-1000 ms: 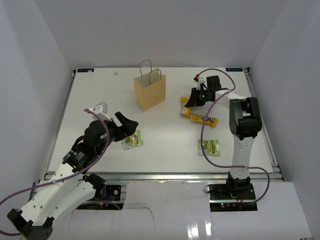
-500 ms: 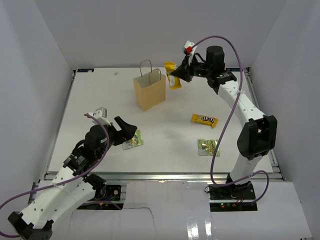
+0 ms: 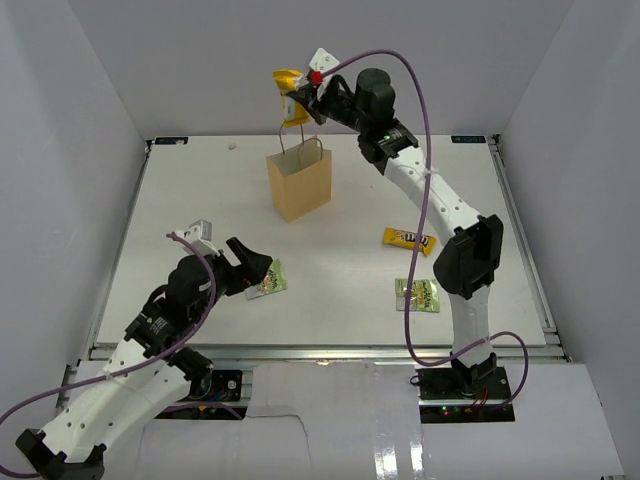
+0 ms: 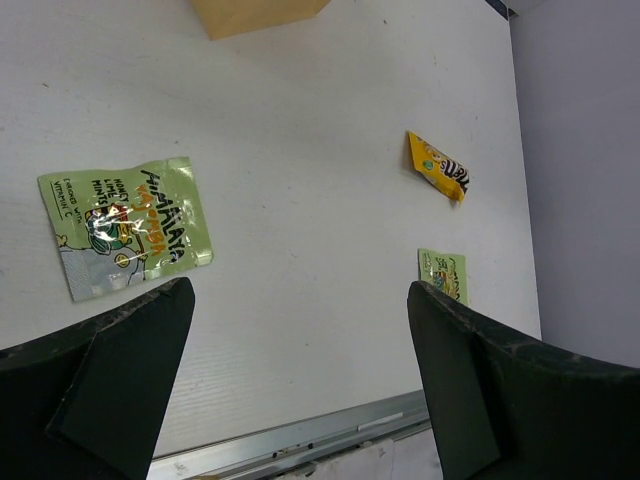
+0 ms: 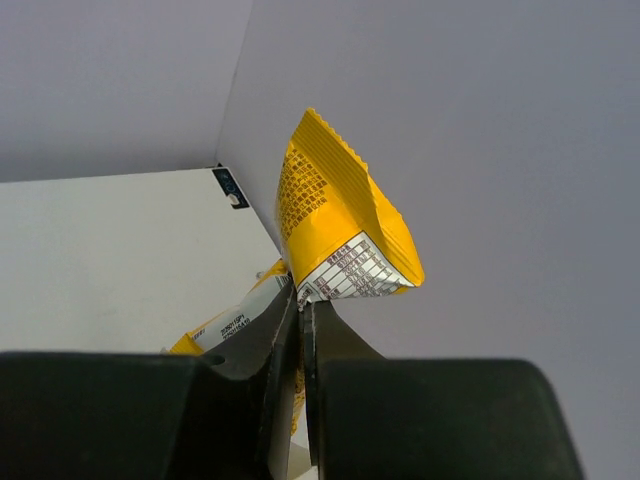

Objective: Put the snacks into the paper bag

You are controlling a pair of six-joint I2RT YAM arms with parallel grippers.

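Yellow wrapper (image 3: 289,88) hangs pinched in the right gripper (image 3: 303,101), high above the paper bag (image 3: 300,188) mouth in the top view. Depth alignment is unclear. Looks like the carry step, release pending. Left gripper (image 3: 254,268) hovers by a green packet (image 3: 267,281). A second yellow wrapper (image 3: 409,239) and second green packet (image 3: 417,294) lie on the table (image 3: 200,200).

Left wrist: jaws spread wide, nothing held, green packet just ahead.

Right wrist: jaws clamped on the wrapper's middle.

Next, I'd judge: centre over the opening, lower, let go.

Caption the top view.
Right hand holds a yellow packet aloft near the bag; left hand open beside a green packet.
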